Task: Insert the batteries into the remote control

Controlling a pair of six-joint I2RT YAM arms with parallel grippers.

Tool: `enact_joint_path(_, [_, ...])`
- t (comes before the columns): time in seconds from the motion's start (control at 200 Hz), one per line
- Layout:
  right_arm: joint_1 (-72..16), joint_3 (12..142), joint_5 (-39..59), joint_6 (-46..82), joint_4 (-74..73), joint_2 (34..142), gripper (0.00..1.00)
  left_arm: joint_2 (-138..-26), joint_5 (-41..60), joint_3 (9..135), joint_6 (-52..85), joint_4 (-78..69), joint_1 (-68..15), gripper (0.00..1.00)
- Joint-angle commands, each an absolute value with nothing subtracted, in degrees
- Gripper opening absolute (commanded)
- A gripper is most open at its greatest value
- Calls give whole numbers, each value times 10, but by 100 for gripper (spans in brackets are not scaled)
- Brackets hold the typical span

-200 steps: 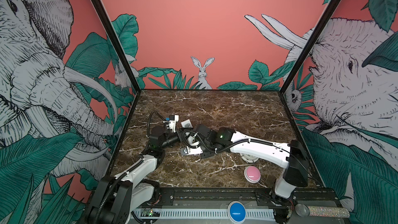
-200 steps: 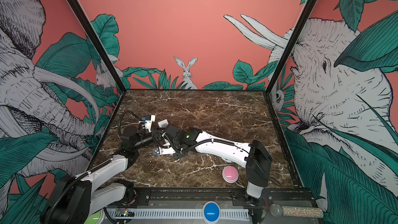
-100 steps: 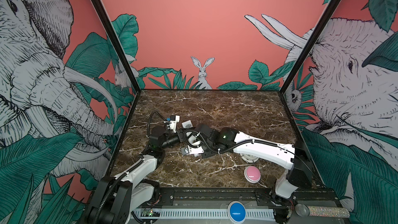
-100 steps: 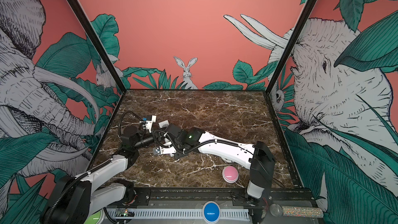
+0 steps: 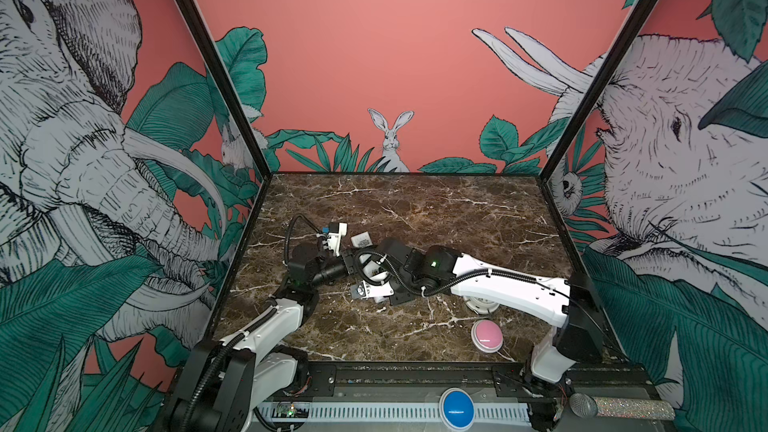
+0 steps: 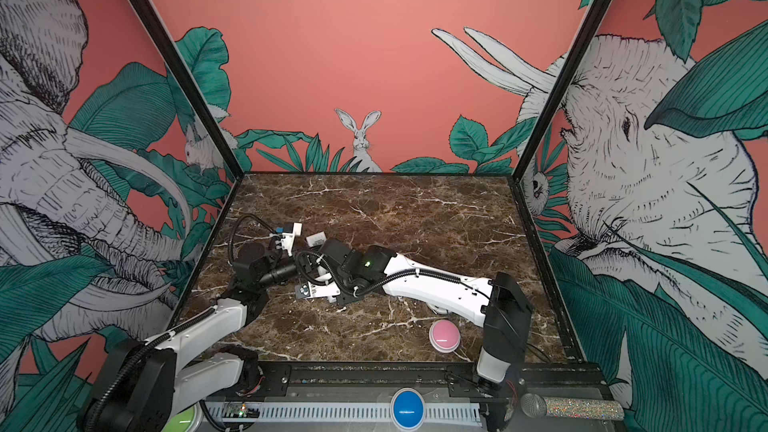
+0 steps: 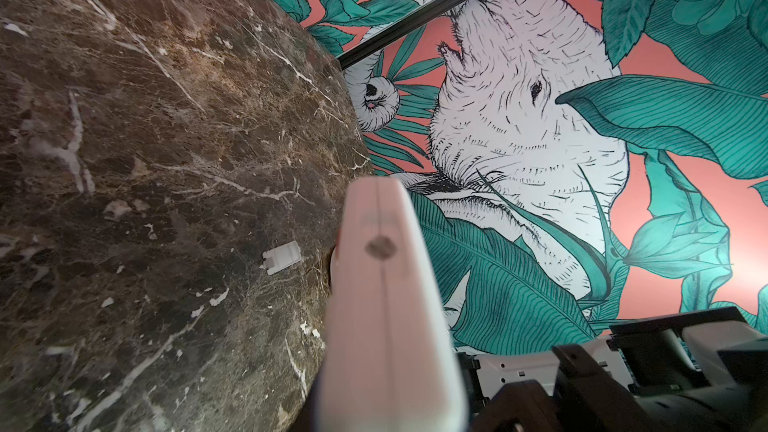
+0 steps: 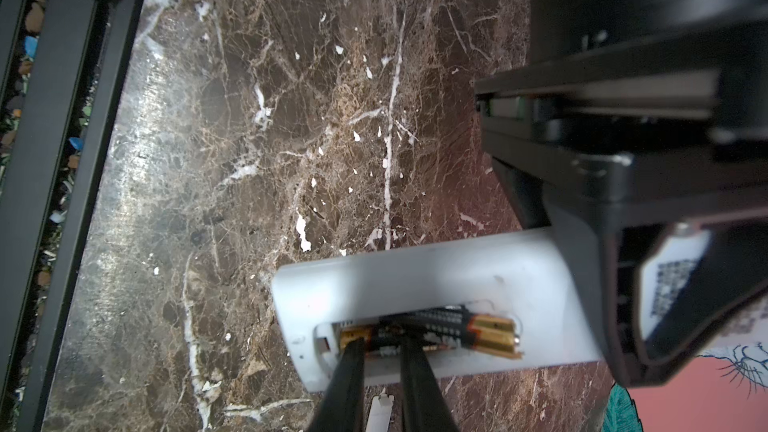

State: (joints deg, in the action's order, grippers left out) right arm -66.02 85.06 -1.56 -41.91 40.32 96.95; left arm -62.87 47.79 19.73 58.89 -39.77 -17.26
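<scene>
Right wrist view shows the remote control with its back facing the camera, seemingly clear of the tabletop. One end is clamped in the closed jaws of the left gripper. The compartment is open, and a black-and-gold battery lies in it askew, one end riding over the rim. The right gripper has its jaws slightly parted, tips down on the cells. I judge the seating step is in hand but unfinished. Next comes a gentle press on the raised end, without levering the remote out of its grip. The loose cover lies on bare marble nearby. Both wrists crowd together; the frame rail stands well off, and open tabletop lies toward the back wall.
</scene>
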Motion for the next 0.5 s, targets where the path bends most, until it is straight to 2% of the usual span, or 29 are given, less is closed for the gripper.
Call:
enact_joint_path(0.0, [-658, 846, -38, -427, 400, 973, 19, -603, 544, 214, 627, -451, -187, 0])
enact_joint_path(0.495, [-659, 839, -47, -426, 406, 965, 20, -608, 543, 218, 625, -456, -187, 0])
